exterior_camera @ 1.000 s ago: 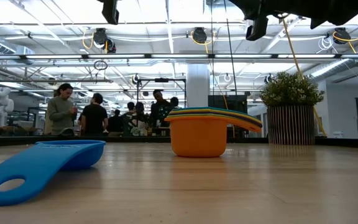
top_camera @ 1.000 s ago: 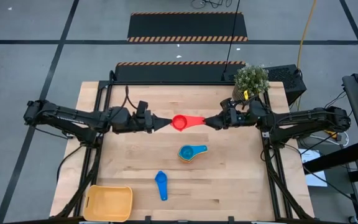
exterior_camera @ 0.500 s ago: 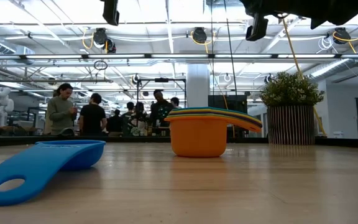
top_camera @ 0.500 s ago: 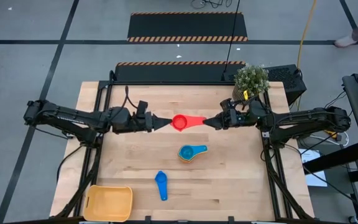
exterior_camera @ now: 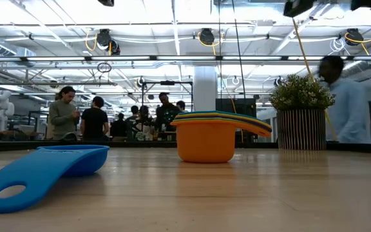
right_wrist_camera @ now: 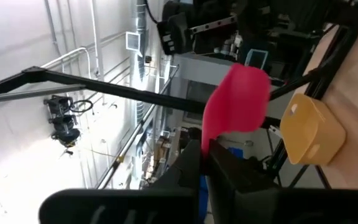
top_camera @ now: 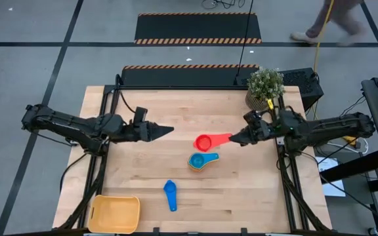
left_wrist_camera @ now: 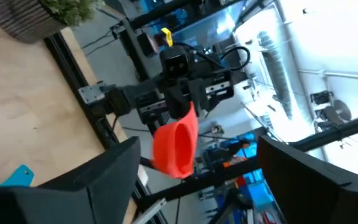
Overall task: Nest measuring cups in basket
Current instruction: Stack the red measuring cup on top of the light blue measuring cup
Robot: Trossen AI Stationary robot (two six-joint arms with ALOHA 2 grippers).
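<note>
**Red cup on the right arm, stack waiting below it**

I read this as the carry step: one cup is in the air, on its way to join the others.

The right gripper (top_camera: 233, 139) is clamped on the handle of the red measuring cup (top_camera: 204, 142), bowl held out over mid-table. My right wrist view confirms it: fingers (right_wrist_camera: 194, 163) pinched tight on the red handle. The left gripper (top_camera: 166, 130) stands spread wide and holds nothing, well clear of the cup on the left side of the table.

Just beside the red cup, toward the near edge, sits the stack of nested cups (top_camera: 196, 160), blue on top from above, orange at the bottom in the low view. A lone blue cup (top_camera: 170, 193) lies apart, nearer the front. The basket (top_camera: 115, 214) sits at the front left corner, with nothing visible in it.

Next move, as I judge it: lower the red bowl squarely over the stack, handle aligned with the others, then let go. Risk: a tilted drop seats it crooked or tips the stack.
</note>
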